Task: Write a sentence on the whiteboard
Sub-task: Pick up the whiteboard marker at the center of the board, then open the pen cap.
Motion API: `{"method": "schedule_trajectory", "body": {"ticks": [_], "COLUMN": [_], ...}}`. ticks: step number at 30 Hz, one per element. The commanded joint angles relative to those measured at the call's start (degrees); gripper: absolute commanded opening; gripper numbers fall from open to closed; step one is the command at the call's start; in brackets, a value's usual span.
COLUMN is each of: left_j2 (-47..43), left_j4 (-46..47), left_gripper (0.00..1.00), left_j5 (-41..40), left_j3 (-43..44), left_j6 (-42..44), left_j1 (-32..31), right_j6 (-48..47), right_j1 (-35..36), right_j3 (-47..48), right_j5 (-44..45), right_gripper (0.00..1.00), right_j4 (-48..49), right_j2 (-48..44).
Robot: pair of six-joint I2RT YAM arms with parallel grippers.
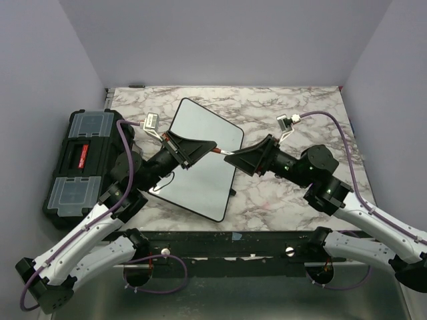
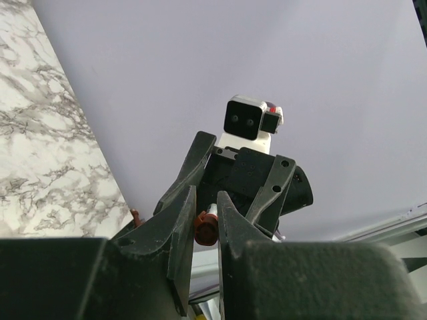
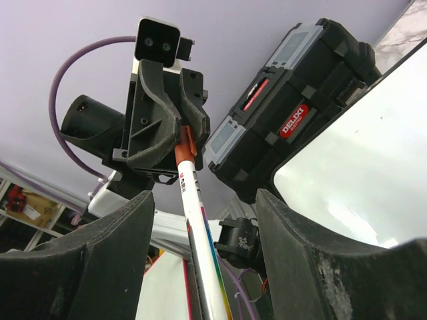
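1. The marble worktop [image 1: 293, 113] carries the whiteboard [image 1: 200, 187], which lies flat a little left of the middle. It is turned askew, with one corner toward the far edge and another toward the near edge. No red lettering shows on it, so I judge the sentence is not yet begun.
2. A black toolbox [image 1: 80, 163] sits along the left edge, just beside the board, and plays no part here.
3. Both arms reach inward, and their grippers face each other nose to nose above the board's right side.
4. The right gripper [image 3: 205, 200] has its fingers spread wide. The white barrel of the marker [image 1: 225, 154] runs between them and, as far as the wrist view shows, touches neither.
5. The left gripper [image 2: 205, 221] has its fingers squeezed in on the marker's red cap [image 2: 206, 228].
6. The step in hand looks like readying the pen, either uncapping it or passing it across.
7. Next, I judge, the right fingers must close squarely on the barrel. A straight pull along the pen's own line should then free the cap without bending or dropping the pen.
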Motion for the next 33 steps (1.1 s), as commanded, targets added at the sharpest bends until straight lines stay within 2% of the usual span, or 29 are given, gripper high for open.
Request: {"method": "schedule_trajectory", "body": {"ticks": [1, 12, 20, 33], "left_j2": [0.31, 0.06, -1.59, -2.06], "left_j4": [1.75, 1.94, 1.49, 1.71], "left_gripper": [0.0, 0.0, 0.0, 0.0], "left_j5": [-1.98, -2.22, -3.8, -4.48], "left_j3": [-0.51, -1.74, -2.85, -4.31], "left_j6": [-0.79, -1.54, -1.72, -2.54], "left_j1": [-0.28, -0.41, -0.52, -0.85], "right_j6": [-0.88, -0.93, -0.62, -1.0], "right_j1": [0.07, 0.06, 0.06, 0.1], "right_j3": [2.58, 4.28, 3.91, 3.51], "right_j5": [-0.74, -0.45, 1.18, 1.08], "right_gripper": [0.64, 0.58, 0.34, 0.33], "right_j4": [1.52, 2.82, 3.22, 5.28], "right_j2": [1.08, 3.2, 3.17, 3.44]}}
